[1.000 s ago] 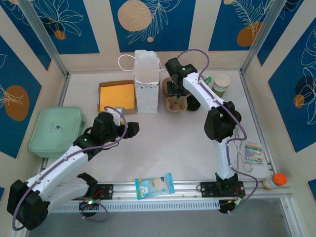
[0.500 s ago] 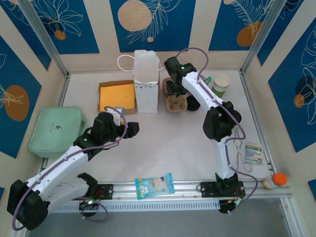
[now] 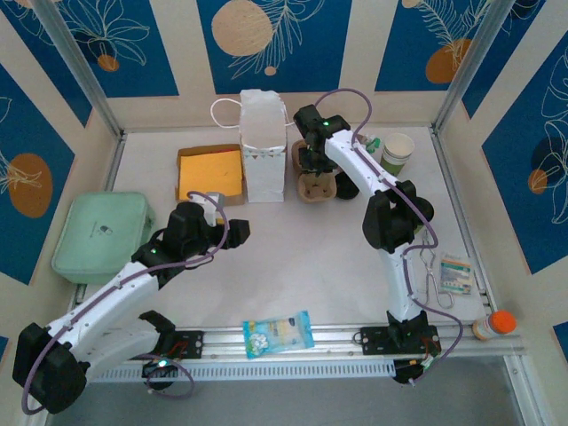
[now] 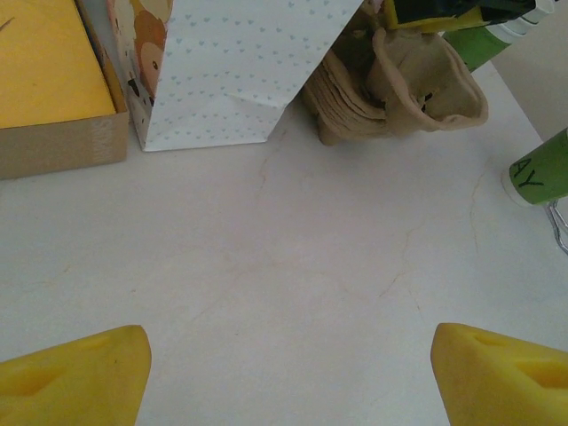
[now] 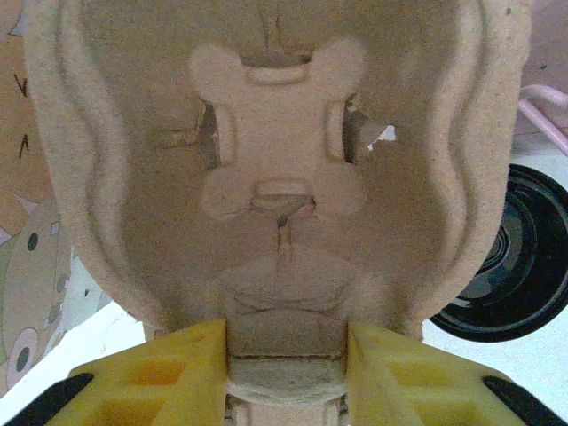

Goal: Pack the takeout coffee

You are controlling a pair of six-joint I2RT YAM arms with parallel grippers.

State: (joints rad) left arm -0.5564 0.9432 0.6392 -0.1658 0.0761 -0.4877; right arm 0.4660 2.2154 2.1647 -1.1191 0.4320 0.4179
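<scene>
While the left gripper (image 4: 288,364) holds as it was, jaws wide apart over bare table (image 4: 293,257), the right gripper (image 5: 286,344) has drawn its jaws in over the past second.

Right wrist view: yellow fingers (image 5: 169,364) now press both sides of a tab on the near edge of the cup carrier (image 5: 284,177). It looks clamped on.

Overhead: the right wrist has crept slightly left, toward the paper bag (image 3: 264,146). The carrier has not left the table and sits just beside the bag.

Coffee cup (image 3: 398,152): upright at back right, white rim, green sides, apart from the carrier, touched by neither arm.

Reading: the grip on the carrier is only just made. No cup sits in it yet, so loading the cup and bagging both look still to do. Task is early.

Writing:
- Bag: small grey hearts, a cartoon animal on the side panel, no words seen.
- Green-sided thing (image 4: 540,169) at the right edge of the left wrist view: dark letters "AY", the rest cut off. Cannot tell whether this is the cup.
- Green case (image 3: 99,232): one small mark, too small to read.
- Snack packet (image 3: 278,333) at the front rail: print illegible.
- Black lid (image 5: 524,266) beside the carrier: no lettering made out.
</scene>
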